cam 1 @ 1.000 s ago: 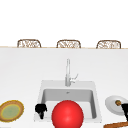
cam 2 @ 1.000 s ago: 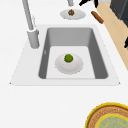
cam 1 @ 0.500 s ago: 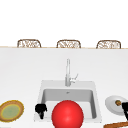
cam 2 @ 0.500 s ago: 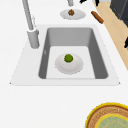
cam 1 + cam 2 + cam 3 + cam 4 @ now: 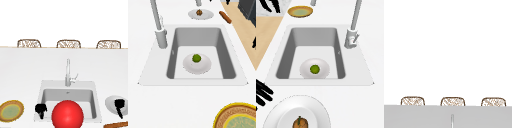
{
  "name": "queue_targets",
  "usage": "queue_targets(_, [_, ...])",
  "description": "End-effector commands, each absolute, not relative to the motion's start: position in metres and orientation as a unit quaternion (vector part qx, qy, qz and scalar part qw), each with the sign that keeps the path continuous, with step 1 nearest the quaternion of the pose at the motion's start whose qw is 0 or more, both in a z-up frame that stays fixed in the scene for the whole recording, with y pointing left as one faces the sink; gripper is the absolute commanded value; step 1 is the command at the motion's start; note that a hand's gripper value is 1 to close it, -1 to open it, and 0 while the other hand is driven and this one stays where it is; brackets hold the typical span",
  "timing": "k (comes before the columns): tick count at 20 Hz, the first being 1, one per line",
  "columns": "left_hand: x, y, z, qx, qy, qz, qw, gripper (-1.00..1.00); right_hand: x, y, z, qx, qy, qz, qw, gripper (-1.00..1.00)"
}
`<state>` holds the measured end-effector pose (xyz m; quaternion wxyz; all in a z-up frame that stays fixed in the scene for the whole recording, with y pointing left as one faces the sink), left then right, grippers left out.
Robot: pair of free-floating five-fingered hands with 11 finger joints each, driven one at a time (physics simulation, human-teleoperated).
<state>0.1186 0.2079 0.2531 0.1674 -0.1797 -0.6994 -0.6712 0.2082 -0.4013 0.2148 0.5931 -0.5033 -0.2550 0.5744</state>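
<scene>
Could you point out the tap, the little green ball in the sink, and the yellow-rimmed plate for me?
Tap [image 5: 157, 22], left side view: on its upright spout.
Green ball [image 5: 196, 58], left side view: its middle, on the white dish.
Yellow plate [image 5: 11, 110], front view: its greenish centre, left of the sink.

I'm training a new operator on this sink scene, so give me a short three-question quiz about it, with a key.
1. True or false: the green fruit lies on a white plate inside the sink.
2. Multiple choice: beside which robot hand does the yellow-rimmed plate sit in the front view? A) left robot hand B) right robot hand
3. Fill in: the faucet stands at the sink's ____ rim in the front view.

Key: 1 true; 2 A; 3 back.
</scene>
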Motion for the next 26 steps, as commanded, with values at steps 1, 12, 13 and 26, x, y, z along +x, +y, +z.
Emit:
queue_targets(1, [0.119,0.208,0.253,-0.180,-0.699,-0.671,0.167,0.00,0.210,-0.373,0.230,-0.500,-0.259,0.574,0.595,-1.00])
queue_targets(12, [0.119,0.208,0.253,-0.180,-0.699,-0.671,0.167,0.00,0.215,-0.326,0.264,-0.486,-0.315,0.594,0.558,-1.00])
queue_targets(13, [0.119,0.208,0.253,-0.180,-0.699,-0.671,0.167,0.00,0.216,-0.323,0.268,-0.486,-0.320,0.594,0.555,-1.00])
queue_targets(26, [0.119,0.208,0.253,-0.180,-0.699,-0.671,0.167,0.00,0.220,-0.301,0.300,-0.412,-0.401,0.646,0.502,-1.00])
